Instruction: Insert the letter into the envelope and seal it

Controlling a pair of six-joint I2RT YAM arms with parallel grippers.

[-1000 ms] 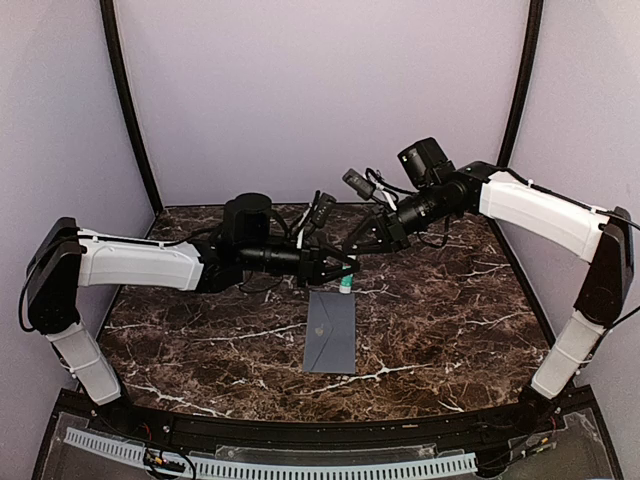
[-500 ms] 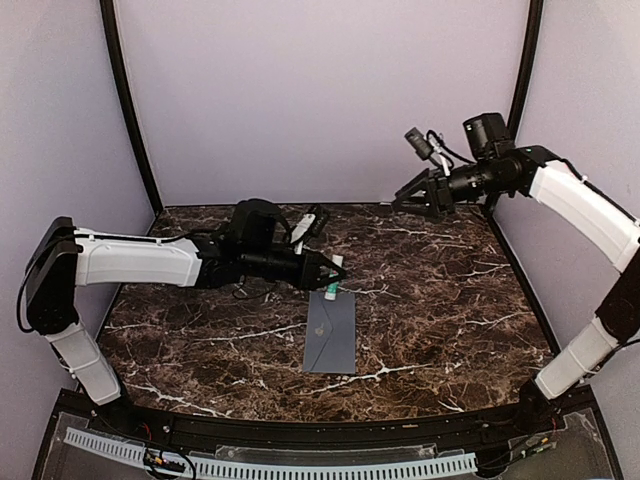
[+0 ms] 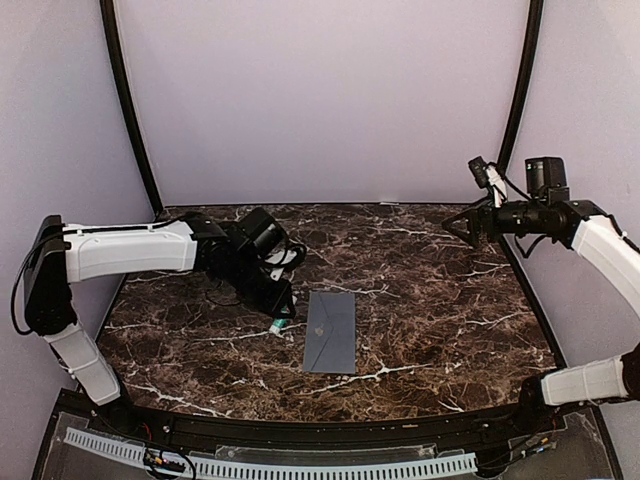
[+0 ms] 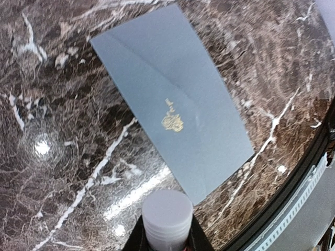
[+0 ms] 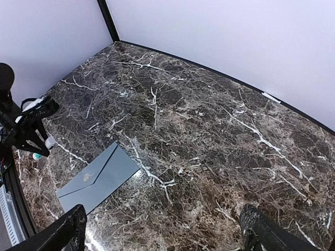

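Left tool [image 3: 282, 314] tight around white cylinder [image 4: 167, 215]

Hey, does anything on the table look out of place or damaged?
Nothing stands out. The envelope lies flat and uncreased, flap side up. The left gripper holds a white tube beside it. No separate letter shows in any view.

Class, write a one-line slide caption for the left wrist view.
Left gripper clamps a white-capped stick near the grey-blue envelope, gold emblem up, flat on the dark marble table.
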